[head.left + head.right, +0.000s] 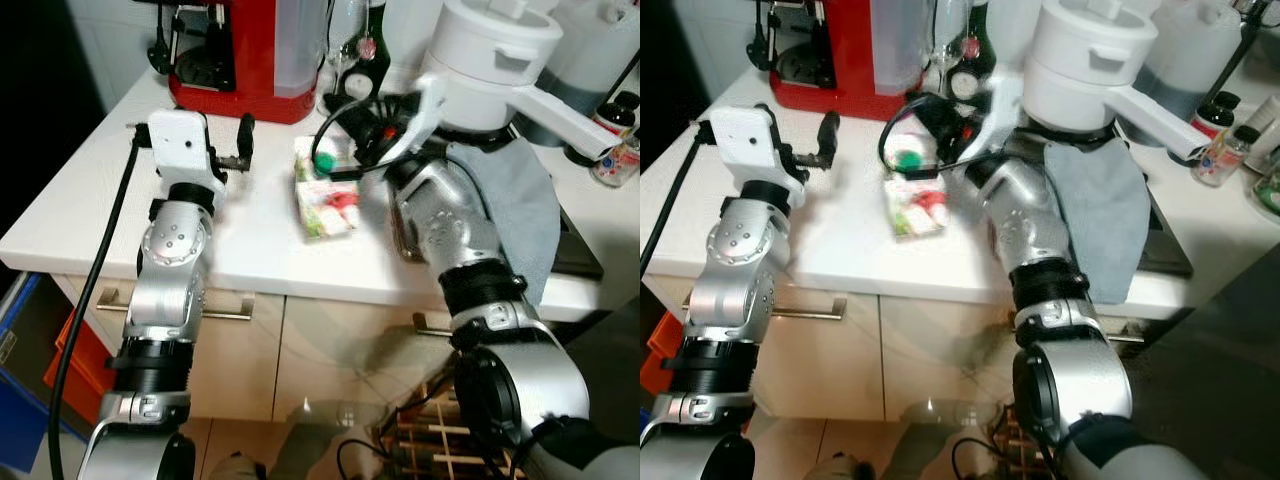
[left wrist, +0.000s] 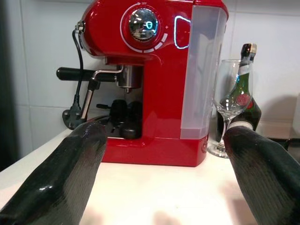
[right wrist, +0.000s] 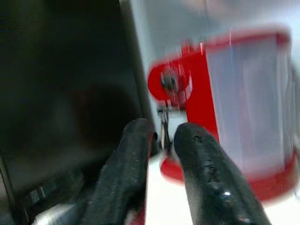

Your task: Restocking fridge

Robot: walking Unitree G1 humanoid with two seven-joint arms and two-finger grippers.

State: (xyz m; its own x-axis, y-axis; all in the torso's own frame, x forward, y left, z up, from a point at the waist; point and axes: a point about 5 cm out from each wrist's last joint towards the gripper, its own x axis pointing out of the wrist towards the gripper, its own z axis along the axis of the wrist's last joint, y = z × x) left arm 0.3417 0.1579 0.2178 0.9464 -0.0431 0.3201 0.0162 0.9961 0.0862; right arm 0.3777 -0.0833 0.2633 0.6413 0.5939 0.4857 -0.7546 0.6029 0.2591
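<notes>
Our left pincer [image 2: 159, 187] hangs over the white worktop [image 1: 260, 240], fingers wide apart, facing the red coffee machine [image 2: 159, 79]. Our right pincer [image 3: 161, 154], fingers almost together, sits near a printed food pack [image 1: 325, 200].

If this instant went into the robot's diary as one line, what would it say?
left gripper: open, above worktop, facing red espresso machine | right gripper: nearly closed, empty, over printed food pack | fridge restock: pack not yet grasped
</notes>
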